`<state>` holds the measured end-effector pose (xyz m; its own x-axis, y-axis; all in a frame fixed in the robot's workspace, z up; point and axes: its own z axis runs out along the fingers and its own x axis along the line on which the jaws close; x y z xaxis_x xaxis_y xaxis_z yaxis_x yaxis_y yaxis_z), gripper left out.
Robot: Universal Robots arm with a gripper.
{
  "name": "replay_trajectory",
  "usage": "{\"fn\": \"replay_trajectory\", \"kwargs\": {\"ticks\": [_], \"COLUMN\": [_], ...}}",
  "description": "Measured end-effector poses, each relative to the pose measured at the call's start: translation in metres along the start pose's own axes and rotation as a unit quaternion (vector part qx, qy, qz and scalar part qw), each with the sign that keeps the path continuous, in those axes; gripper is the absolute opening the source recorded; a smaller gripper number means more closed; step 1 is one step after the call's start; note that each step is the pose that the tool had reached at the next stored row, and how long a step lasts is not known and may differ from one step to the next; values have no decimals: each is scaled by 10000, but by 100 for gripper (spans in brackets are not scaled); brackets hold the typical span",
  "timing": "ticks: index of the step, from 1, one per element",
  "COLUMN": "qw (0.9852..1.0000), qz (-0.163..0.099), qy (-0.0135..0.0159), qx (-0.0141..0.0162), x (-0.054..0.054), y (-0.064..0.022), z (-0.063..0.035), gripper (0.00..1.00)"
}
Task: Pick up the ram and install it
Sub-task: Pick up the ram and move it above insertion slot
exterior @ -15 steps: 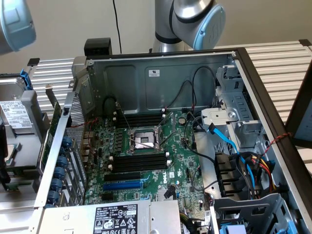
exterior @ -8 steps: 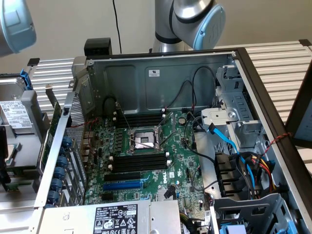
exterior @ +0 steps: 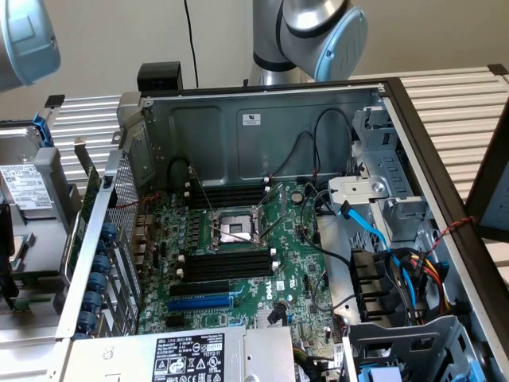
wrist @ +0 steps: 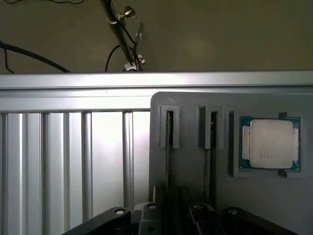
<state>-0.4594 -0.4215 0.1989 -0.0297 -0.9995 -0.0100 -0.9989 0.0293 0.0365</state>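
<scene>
In the wrist view, two ram sticks stand on edge in narrow slots of a grey holder (wrist: 190, 161), one ram (wrist: 169, 142) beside the other (wrist: 211, 147). My gripper (wrist: 173, 214) hovers just over the holder, its dark fingers (wrist: 198, 210) apart on either side of the first stick's line, with nothing held. In the exterior view, the open computer case shows the green motherboard (exterior: 294, 263) with empty long black slots (exterior: 227, 263) and another bank (exterior: 231, 193) on either side of the processor socket (exterior: 236, 227).
A processor chip (wrist: 269, 144) lies in a pocket of the holder next to the sticks. A ribbed metal table (wrist: 63, 156) surrounds it. In the case, blue and black cables (exterior: 382, 239) and a drive cage (exterior: 382, 175) crowd the exterior view's right. The arm's joints (exterior: 318, 32) rise behind the case.
</scene>
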Motion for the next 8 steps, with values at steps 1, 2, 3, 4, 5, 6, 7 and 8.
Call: {"fn": "replay_trajectory", "kwargs": {"ticks": [1,2,3,4,5,6,7,8], "qw": [10000,10000,10000,10000,10000,10000,10000,10000], "qz": [0,0,0,0,0,0,0,0], "qy": [0,0,-1,0,0,0,0,0], "qx": [0,0,1,0,-1,0,0,0], "x": [0,0,0,0,0,0,0,1], "y": [0,1,3,4,5,6,6,7], "z": [0,1,4,5,4,5,5,6], "gripper": [27,27,27,27,27,27,27,27]}}
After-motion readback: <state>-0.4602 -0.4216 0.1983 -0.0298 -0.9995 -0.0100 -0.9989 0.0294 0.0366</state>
